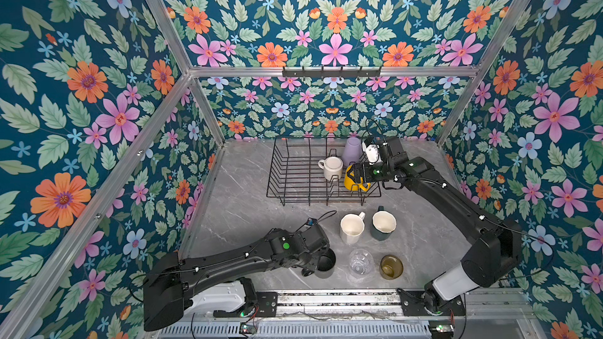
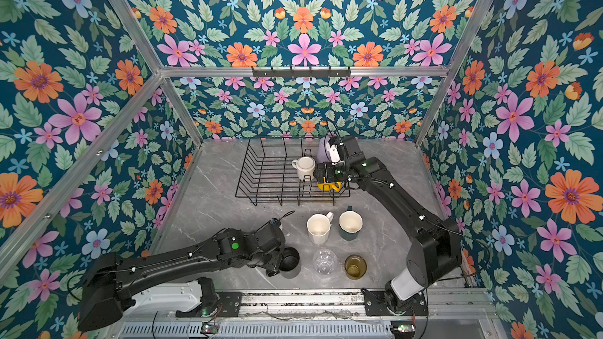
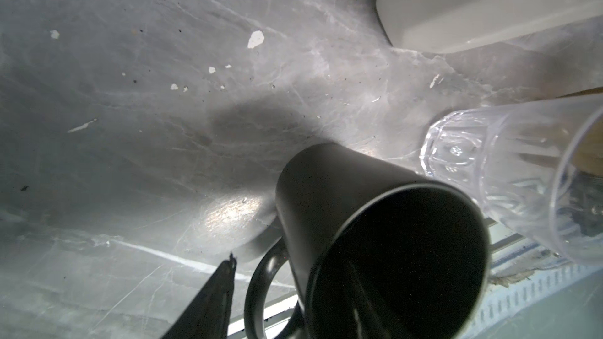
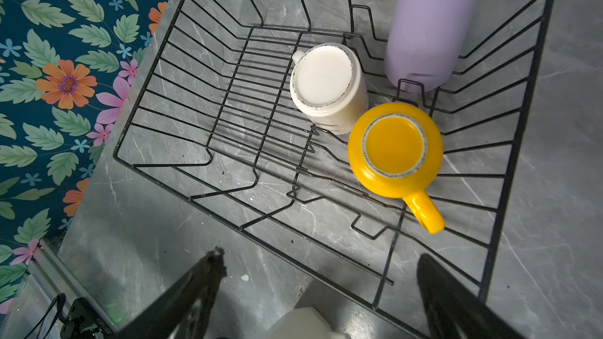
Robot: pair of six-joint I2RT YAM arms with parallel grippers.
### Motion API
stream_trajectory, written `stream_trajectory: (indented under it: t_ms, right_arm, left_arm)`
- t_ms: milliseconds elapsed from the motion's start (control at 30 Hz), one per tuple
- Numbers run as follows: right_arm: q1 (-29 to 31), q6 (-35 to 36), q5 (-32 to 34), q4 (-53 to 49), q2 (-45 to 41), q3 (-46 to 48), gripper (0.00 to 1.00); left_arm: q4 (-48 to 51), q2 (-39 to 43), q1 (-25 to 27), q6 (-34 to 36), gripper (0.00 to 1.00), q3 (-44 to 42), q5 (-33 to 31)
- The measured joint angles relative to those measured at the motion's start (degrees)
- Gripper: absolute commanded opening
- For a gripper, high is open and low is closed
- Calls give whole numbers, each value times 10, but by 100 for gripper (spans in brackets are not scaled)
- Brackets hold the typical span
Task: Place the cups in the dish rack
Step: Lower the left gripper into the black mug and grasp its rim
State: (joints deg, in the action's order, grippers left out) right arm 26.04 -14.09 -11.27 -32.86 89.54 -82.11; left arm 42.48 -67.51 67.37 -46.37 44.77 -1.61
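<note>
1. Black wire rack (image 1: 287,171) stands at the back of the bench (image 1: 241,210), seen in both top views
2. Three cups in it, all bottom up, all in its right half: white mug (image 4: 321,83), yellow mug (image 4: 394,148), lilac tumbler (image 4: 430,27)
3. The tumbler is in the far right corner, the white mug near the middle among the upright dividers, and the yellow mug at the near right with its handle toward the near right corner
4. White and yellow mugs are just beside each other; I cannot tell whether they touch
5. My right gripper (image 4: 320,256) hangs over the rack's near right part, fingers spread wide, nothing between them; in a top view it covers part of the yellow mug
6. Five cups on the bench in front of the rack, all mouth up
7. Row nearer the rack: cream mug (image 1: 351,229) left, green mug (image 1: 382,227) right, close but apart
8. Front row, left to right: black mug (image 1: 326,263), clear glass (image 1: 360,262), amber glass (image 1: 391,267), near one another with gaps showing
9. My left gripper (image 1: 313,266) is down at the black mug's left side, wrist covering part of its rim
10. Left wrist view: one finger (image 3: 215,295) lies just outside the mug's handle, a sliver of bench between them; the other finger I cannot make out
11. The left gripper stands about half open; I cannot tell whether it has the mug
12. Black mug stands upright on the bench
</note>
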Motion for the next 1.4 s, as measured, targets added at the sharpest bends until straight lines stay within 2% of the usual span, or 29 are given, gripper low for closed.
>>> stream_trajectory:
  t_ms: [400, 767, 867, 1167, 1400]
  right_arm:
    - [0, 7, 7, 0, 0, 8, 94]
    - [0, 8, 14, 10, 0, 12, 94]
    - [0, 9, 14, 10, 0, 15, 94]
    - [0, 9, 21, 11, -2, 19, 94]
    - [0, 9, 21, 11, -3, 19, 94]
  left_arm:
    - [14, -38, 0, -16, 45, 16, -17]
    - [26, -61, 0, -16, 31, 41, -33]
    - [26, -66, 0, -16, 25, 44, -33]
    - [41, -73, 0, -16, 0, 53, -39]
    - [64, -65, -3, -15, 0, 59, -58]
